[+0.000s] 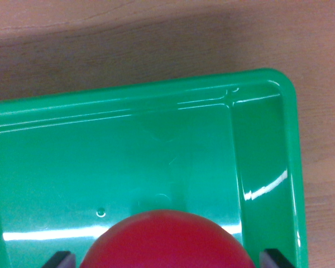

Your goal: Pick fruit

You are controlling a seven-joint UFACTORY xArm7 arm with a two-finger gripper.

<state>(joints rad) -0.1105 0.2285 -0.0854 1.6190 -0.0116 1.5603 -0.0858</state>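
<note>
A round red fruit point(166, 241) fills the bottom middle of the wrist view, above the floor of a green plastic tray point(156, 106). My gripper point(166, 259) is at the bottom edge. Only its two dark fingertips point(60, 259) show, one on each side of the fruit and close against it. The fruit's lower part is cut off by the frame, so I cannot see whether it rests on the tray floor or hangs above it.
The tray's far rim runs across the upper middle and its right wall point(293, 167) runs down the wrist view's right. A wooden tabletop point(156, 39) lies beyond the tray at the top and along the right edge.
</note>
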